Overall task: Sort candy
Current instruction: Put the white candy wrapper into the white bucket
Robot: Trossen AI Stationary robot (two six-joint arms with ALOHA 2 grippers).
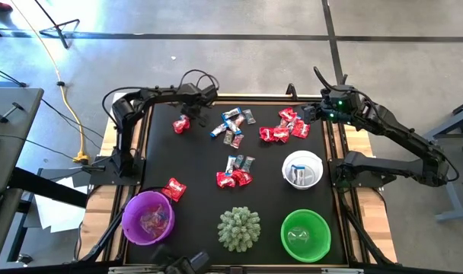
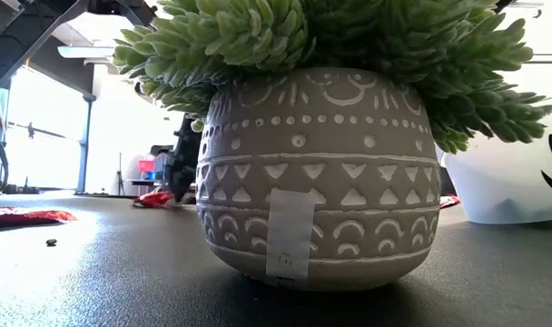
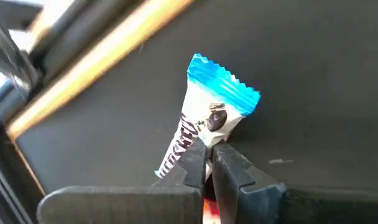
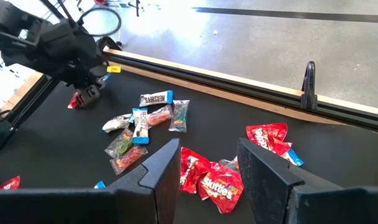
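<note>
The left gripper (image 3: pixel 207 163) pinches a blue-and-white candy (image 3: pixel 209 112) just above the mat's far left edge. The right gripper (image 4: pixel 207 171) hovers partly open, empty, over red candies (image 4: pixel 207 177).

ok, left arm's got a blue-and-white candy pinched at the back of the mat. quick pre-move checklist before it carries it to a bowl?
1. Grip: left gripper shut on the blue-and-white wrapped candy, holding only its lower edge. Ok, but shallow.
2. Extra pickup: a red wrapper lies right under that gripper; whether it is caught too, cannot tell.
3. Destination: white bowl already holds blue-and-white candy. Ok.
4. Path: the loose candy pile lies on the way; lift before crossing. Not ok if low.
5. Right gripper open above the red sweets, near the white bowl. Collision risk, not ok.
</note>
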